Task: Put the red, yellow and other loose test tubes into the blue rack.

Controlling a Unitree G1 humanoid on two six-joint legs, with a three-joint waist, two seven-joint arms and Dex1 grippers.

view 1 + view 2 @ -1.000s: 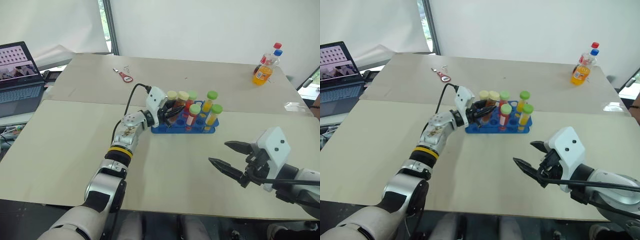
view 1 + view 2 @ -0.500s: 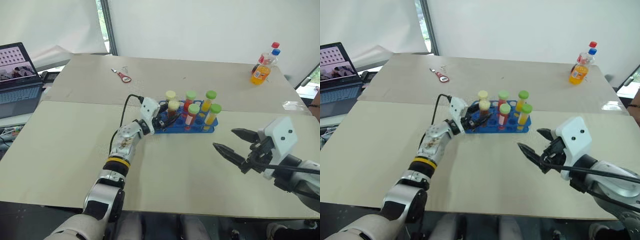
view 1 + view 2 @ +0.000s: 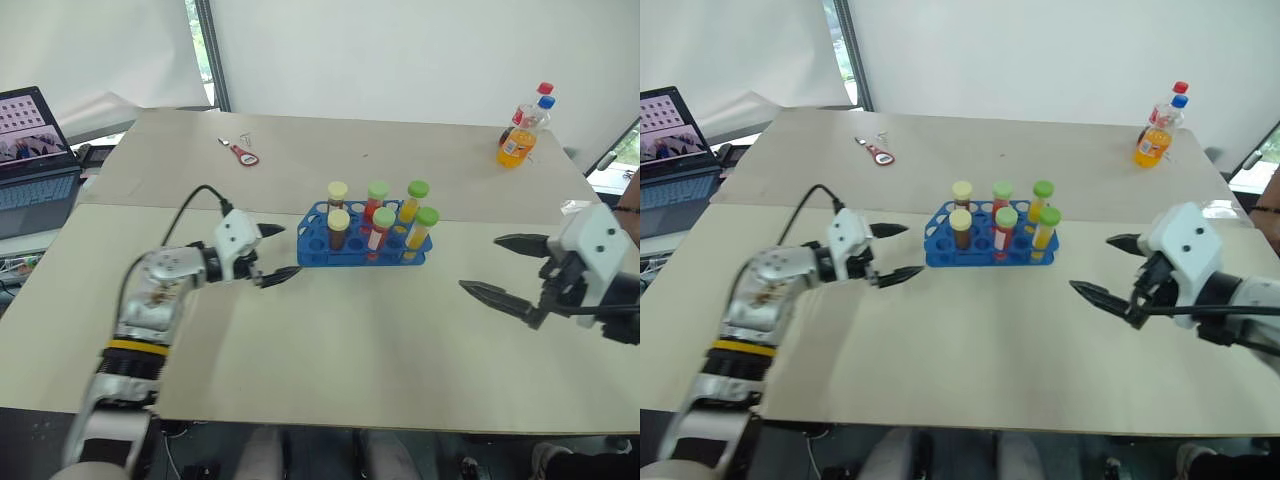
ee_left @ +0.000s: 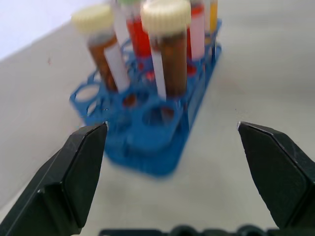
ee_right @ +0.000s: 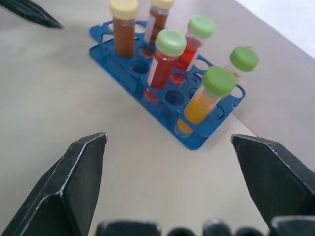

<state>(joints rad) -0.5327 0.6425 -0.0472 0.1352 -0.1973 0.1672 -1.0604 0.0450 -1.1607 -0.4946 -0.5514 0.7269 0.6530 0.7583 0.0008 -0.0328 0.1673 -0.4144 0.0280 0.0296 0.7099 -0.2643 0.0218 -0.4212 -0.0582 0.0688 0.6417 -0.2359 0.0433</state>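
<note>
The blue rack (image 3: 312,240) stands mid-table with several capped test tubes upright in it. Two cream-capped tubes (image 3: 338,228) hold brown liquid, and green-capped ones (image 3: 384,229) hold red or yellow (image 5: 202,104). My left gripper (image 3: 289,250) hovers just left of the rack, open and empty, its fingers (image 4: 74,172) spread wide before the rack (image 4: 147,147). Well to the right of the rack, my right gripper (image 3: 481,263) is open and empty too, pointing toward the rack (image 5: 120,56). No loose tube lies on the table in view.
An orange soda bottle (image 3: 521,135) stands at the far right corner. A small red-handled tool (image 3: 246,153) lies at the far left. A laptop (image 3: 35,150) sits on a side table to the left. A seam (image 3: 150,207) runs across the tabletop behind the rack.
My left gripper let go of a cream-capped brown tube, which now stands in the rack, then opened and drew back to the left. My right gripper moved right and opened wider.
</note>
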